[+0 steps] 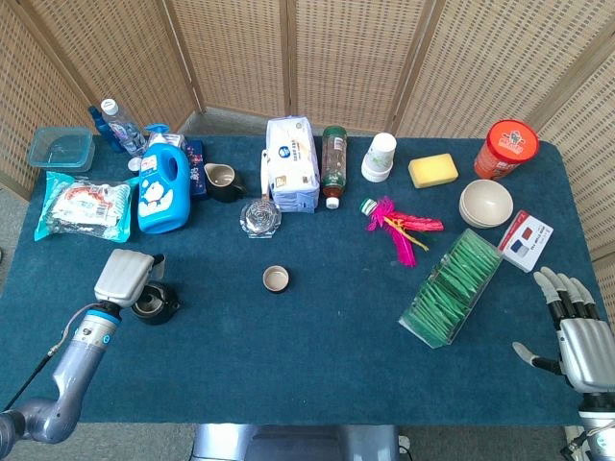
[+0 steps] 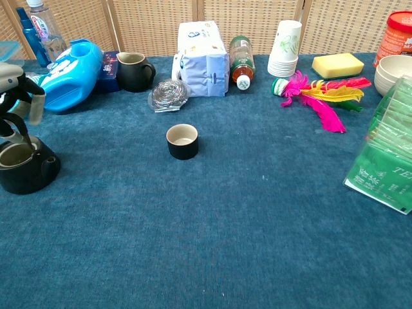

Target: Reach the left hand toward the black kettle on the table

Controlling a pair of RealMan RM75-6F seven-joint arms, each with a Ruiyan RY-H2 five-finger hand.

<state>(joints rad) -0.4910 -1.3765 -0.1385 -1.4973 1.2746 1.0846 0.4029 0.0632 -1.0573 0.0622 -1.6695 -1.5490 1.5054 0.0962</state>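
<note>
The black kettle point(image 1: 156, 304) stands lidless near the table's front left, its handle arching upward; it also appears in the chest view point(image 2: 26, 170) at the left edge. My left hand point(image 1: 125, 276) hovers right over the kettle, palm down. In the chest view the left hand point(image 2: 16, 84) has its fingers hanging down around the top of the handle; whether they touch it is unclear. My right hand point(image 1: 583, 338) hovers at the front right edge, fingers spread, holding nothing.
A small dark cup point(image 1: 276, 279) sits right of the kettle. Behind the kettle lie a blue detergent bottle point(image 1: 163, 187) and a snack bag point(image 1: 85, 206). A dark pitcher point(image 1: 224, 181) and a steel scourer point(image 1: 260, 217) stand farther back. A box of green packets point(image 1: 454, 286) lies right.
</note>
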